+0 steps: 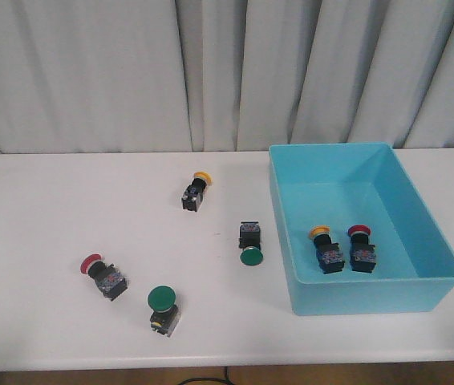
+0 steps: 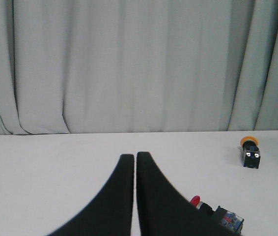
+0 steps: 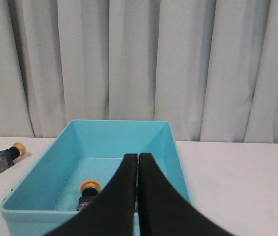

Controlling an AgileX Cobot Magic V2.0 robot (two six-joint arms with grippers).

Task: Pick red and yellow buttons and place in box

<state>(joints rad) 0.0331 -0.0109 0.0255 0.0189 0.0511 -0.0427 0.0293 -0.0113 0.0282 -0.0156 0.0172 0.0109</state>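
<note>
The turquoise box (image 1: 419,281) stands on the right of the white table. Inside lie a yellow button (image 1: 324,246) and a red button (image 1: 361,245). On the table lie a yellow button (image 1: 195,191) at the middle back and a red button (image 1: 101,273) at the front left. My left gripper (image 2: 131,156) is shut and empty, with the red button (image 2: 217,212) beside its finger and the yellow button (image 2: 250,150) farther off. My right gripper (image 3: 137,156) is shut and empty before the box (image 3: 41,182); a yellow button (image 3: 88,192) shows inside. Neither gripper shows in the front view.
Two green-capped buttons lie on the table, one near the box's left wall (image 1: 250,244) and one at the front (image 1: 163,308). Grey curtains hang behind the table. The table's front edge runs along the bottom of the front view.
</note>
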